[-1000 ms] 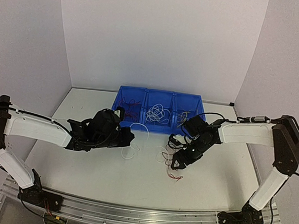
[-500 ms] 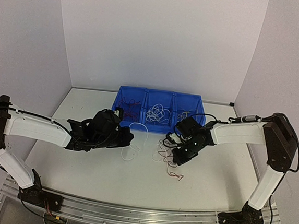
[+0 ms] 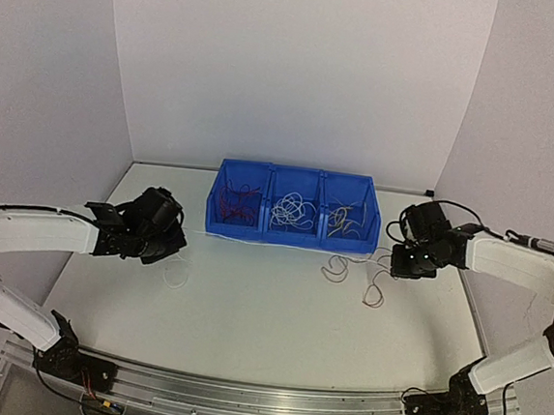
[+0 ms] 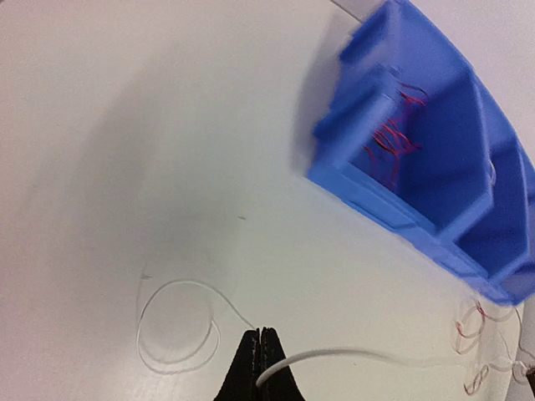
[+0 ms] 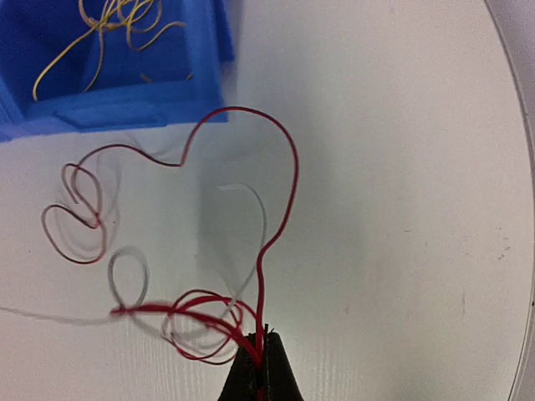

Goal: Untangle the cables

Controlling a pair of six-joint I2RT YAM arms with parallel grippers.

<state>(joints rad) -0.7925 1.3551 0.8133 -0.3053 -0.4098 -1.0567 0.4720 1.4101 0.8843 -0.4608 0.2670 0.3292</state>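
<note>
The cables are spread out in front of the blue bin. My left gripper is shut on a white cable that runs right toward the other wires, and its loose end curls in a loop on the table. My right gripper is shut on red cables that loop and coil to its left, mixed with a blurred white wire. In the top view the left gripper is at the left of the bin. The right gripper is at the bin's right, with red loops trailing from it.
The blue bin has three compartments: red wires on the left, white wires in the middle, yellow-orange wires on the right. The table's right edge curves close to the right gripper.
The right gripper shut on the red cables and swung right. The left gripper moved left with the white cable. The bundle has been drawn out between them.
</note>
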